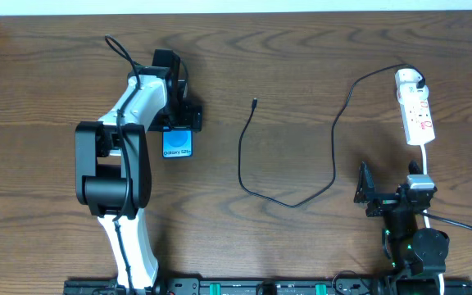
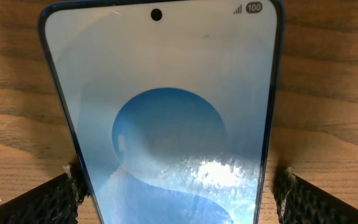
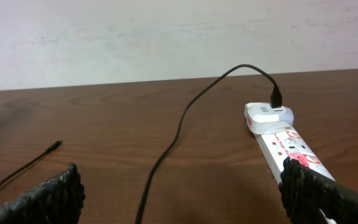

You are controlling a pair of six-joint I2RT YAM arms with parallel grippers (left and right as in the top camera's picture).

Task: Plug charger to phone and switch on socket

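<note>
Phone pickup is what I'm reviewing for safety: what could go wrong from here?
1. The left end effector straddles the phone with jaws open. The slim phone lies flat on the table, so closing might skid it or miss.
2. The charger is a loose loop ending at the socket; pulling it toward the phone could drag the socket.

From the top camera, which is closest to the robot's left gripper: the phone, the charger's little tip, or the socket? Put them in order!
1. The phone, right at the left gripper, lying between its open fingers.
2. The charger tip, in the middle of the table.
3. The socket, far off on the right side.
</note>
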